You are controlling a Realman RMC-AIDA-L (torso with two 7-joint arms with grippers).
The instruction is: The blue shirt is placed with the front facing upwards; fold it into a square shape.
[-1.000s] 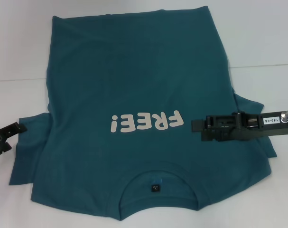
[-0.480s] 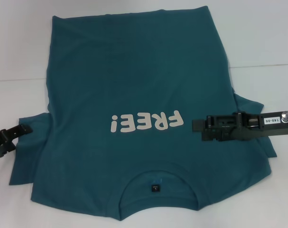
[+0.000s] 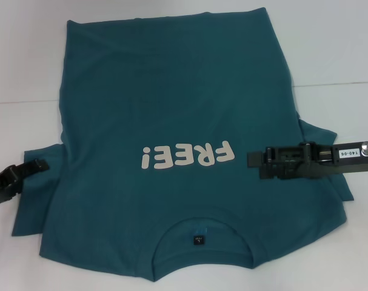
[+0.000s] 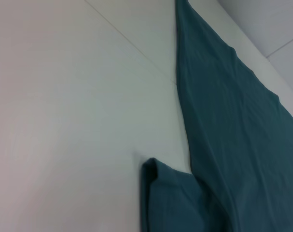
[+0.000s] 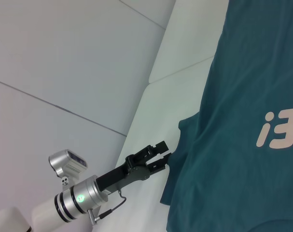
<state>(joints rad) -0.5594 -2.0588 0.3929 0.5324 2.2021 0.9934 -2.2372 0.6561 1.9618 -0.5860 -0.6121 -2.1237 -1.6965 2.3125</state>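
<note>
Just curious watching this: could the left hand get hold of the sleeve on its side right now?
Probably yes. The left hand is already at the edge of that sleeve of the blue shirt, with only bare table around it and nothing between.

Black grippers on silver-and-white arms, that's pretty much the whole look.

The right gripper (image 3: 251, 161) is a boxy matte-black block with a white sticker reading 140-06 and a shiny silver knob at its 3 o'clock end. The left gripper (image 5: 164, 153) is black too, with blocky fingers (image 5: 160, 145), on a black wrist going into a silver cuff with dark rings, a glowing green dot, a thin looping black cable and a white arm shell.
</note>
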